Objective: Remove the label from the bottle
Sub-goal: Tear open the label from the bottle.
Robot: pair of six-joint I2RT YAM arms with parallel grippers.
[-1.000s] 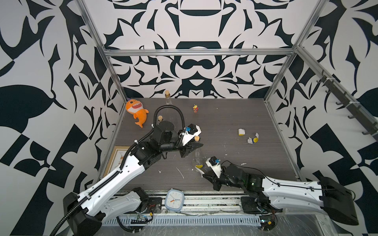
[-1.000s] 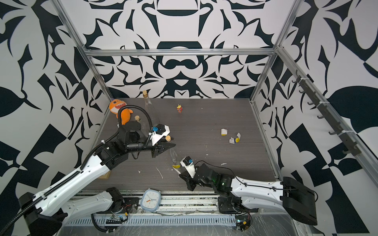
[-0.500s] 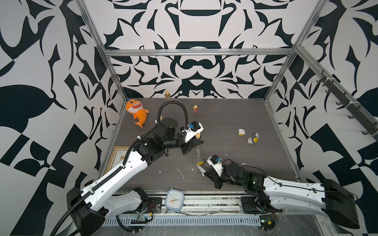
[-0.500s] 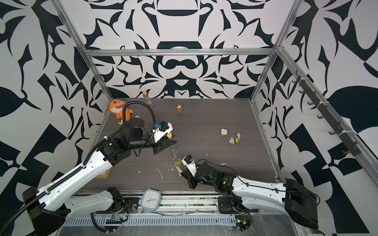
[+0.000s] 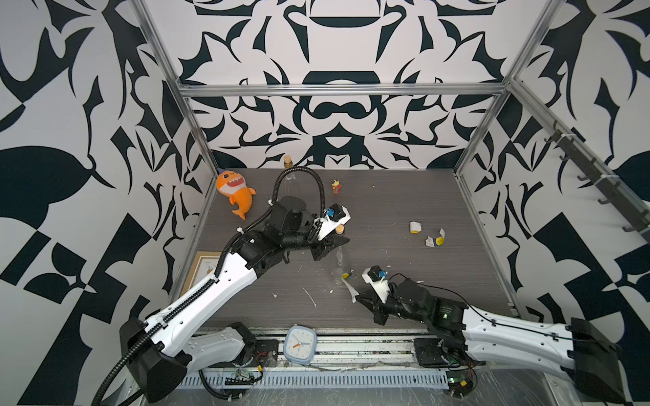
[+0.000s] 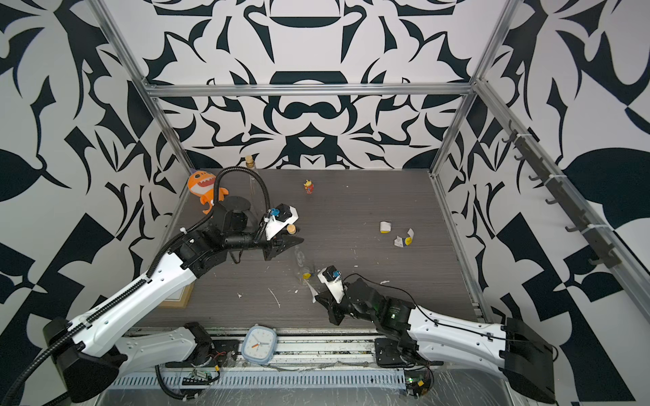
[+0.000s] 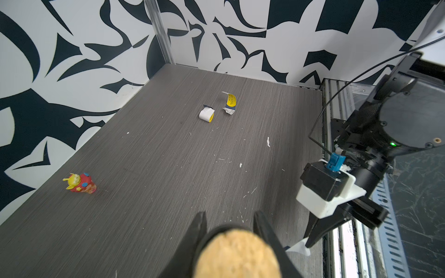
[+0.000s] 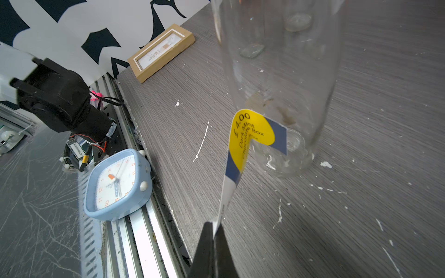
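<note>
A clear glass bottle (image 5: pixel 338 264) (image 6: pixel 300 262) (image 8: pixel 277 72) stands upright on the table, with a cork (image 5: pixel 340 230) (image 7: pixel 237 255) in its top. My left gripper (image 5: pixel 337 242) (image 6: pixel 293 242) (image 7: pixel 230 217) is shut on the bottle's neck just under the cork. A yellow, blue and white label (image 8: pixel 248 134) (image 5: pixel 348 284) (image 6: pixel 310 286) is partly peeled: one end still sticks near the bottle's base and the rest stretches out as a strip. My right gripper (image 8: pixel 213 228) (image 5: pixel 357 298) (image 6: pixel 316 298) is shut on the strip's white free end, in front of the bottle.
A blue clock (image 5: pixel 299 344) lies on the front rail and a picture frame (image 5: pixel 204 267) at the left edge. An orange shark plush (image 5: pixel 237 193), a second corked bottle (image 5: pixel 288 168) and a small figure (image 5: pixel 336 186) stand at the back. Two peeled label scraps (image 5: pixel 415 226) (image 5: pixel 435 239) lie at the right.
My left gripper has shifted slightly right with the bottle. My right gripper has drawn away to the right, and the label strip between it and the bottle has grown longer.
</note>
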